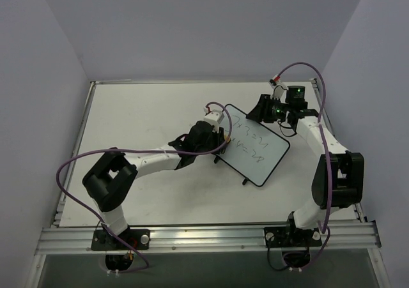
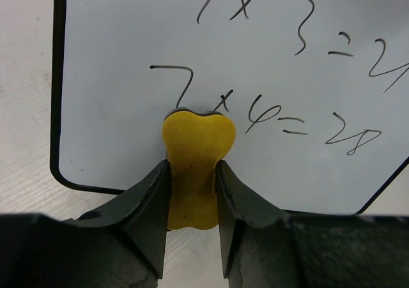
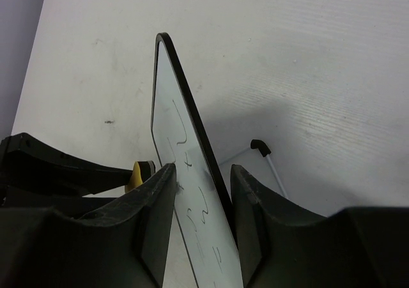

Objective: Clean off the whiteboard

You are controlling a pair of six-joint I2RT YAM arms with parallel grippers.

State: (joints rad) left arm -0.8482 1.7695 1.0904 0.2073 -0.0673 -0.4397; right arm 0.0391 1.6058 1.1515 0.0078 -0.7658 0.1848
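The whiteboard (image 1: 259, 149) stands tilted on its feet at the table's middle, with dark sums written on it (image 2: 192, 45). My left gripper (image 2: 193, 166) is shut on a yellow bone-shaped eraser (image 2: 198, 141), whose head presses the board beside the "7" of the lower line. In the top view the left gripper (image 1: 220, 142) is at the board's left edge. My right gripper (image 3: 203, 170) straddles the board's far edge (image 3: 169, 109), open. One finger is close against the back and the other stands off the written face. In the top view the right gripper (image 1: 263, 117) is at the board's far edge.
A black-tipped wire foot (image 3: 259, 146) sticks out behind the board, and two more feet (image 1: 244, 182) rest on the white table (image 1: 140, 115). Purple cables loop over both arms. Grey walls close in the left, back and right sides, and a metal rail (image 1: 204, 237) runs along the near edge.
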